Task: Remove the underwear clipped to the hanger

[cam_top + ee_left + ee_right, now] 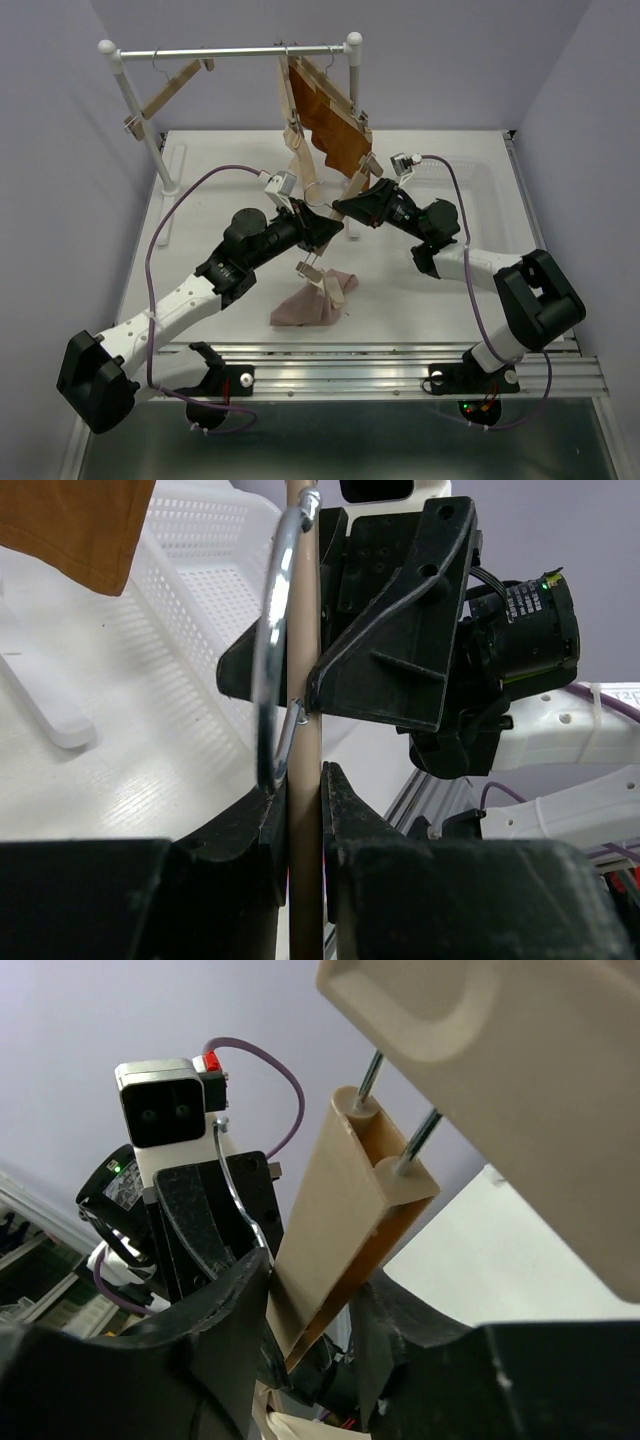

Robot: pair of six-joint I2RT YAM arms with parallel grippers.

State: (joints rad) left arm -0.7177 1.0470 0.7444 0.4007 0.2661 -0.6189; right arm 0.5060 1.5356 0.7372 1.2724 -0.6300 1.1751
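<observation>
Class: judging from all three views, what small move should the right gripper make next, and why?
Probably squeeze the hanger bar fully. The right gripper straddles it with jaws not yet tight, the left gripper steadies the hanger bar, and the orange-brown underwear hangs clipped.

Blk/white arms, purple cables, blk grippers

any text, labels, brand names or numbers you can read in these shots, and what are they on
None can be read.
A small printed label on the round camera body behind the right claw, left wrist view: too small and blurred.
A pale sticker on the dark housing at the left of the right wrist view: blurred.
The hanger, underwear and table show no markings.
</observation>
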